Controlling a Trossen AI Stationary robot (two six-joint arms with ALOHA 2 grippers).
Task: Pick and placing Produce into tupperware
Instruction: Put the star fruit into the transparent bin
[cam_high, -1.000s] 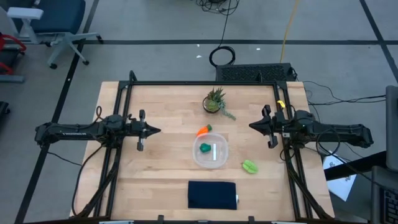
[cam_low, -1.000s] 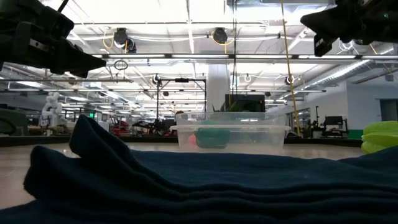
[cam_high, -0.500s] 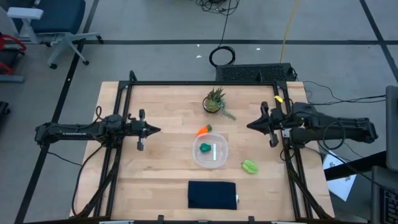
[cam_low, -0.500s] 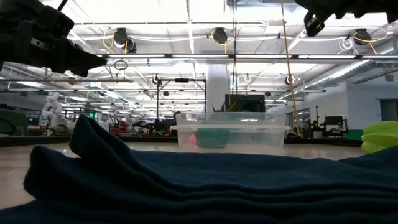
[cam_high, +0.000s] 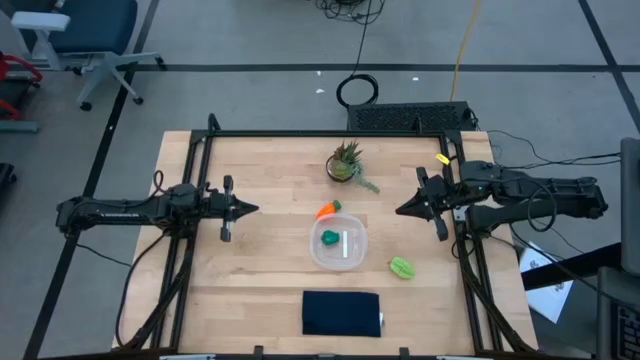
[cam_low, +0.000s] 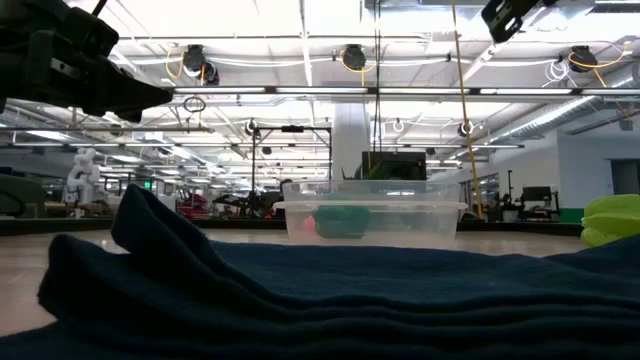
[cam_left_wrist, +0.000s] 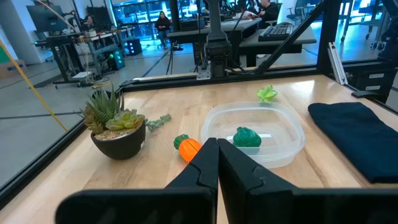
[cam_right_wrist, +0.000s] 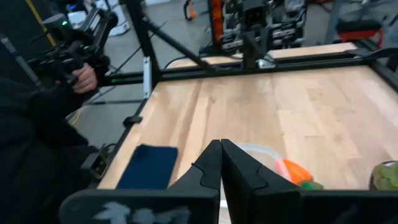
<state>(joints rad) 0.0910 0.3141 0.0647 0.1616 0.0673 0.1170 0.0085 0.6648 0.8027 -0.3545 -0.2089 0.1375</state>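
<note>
The clear tupperware (cam_high: 339, 247) stands at the table's middle with the dark green lump (cam_high: 329, 238) lying inside it. The orange carrot (cam_high: 327, 210) lies on the wood just beyond the container's far left side. The yellow-green leaf piece (cam_high: 401, 267) lies on the table to the container's right. My left gripper (cam_high: 255, 209) hangs level and shut over the table's left part, pointing at the container, with nothing in it. My right gripper (cam_high: 400, 210) is shut and bare, high over the right part, nose slightly down; the low view shows it at the top edge (cam_low: 500, 20).
A spiky potted plant (cam_high: 346, 160) stands at the far middle. A folded navy cloth (cam_high: 341, 312) lies at the near edge and fills the low view's foreground (cam_low: 320, 290). Black frame rails (cam_high: 320, 133) border the table. A person's hand (cam_right_wrist: 84, 78) shows beyond the table.
My right gripper has risen well above the table and tipped its nose somewhat downward, staying shut and bare. The produce pieces and the container lie where they were.
</note>
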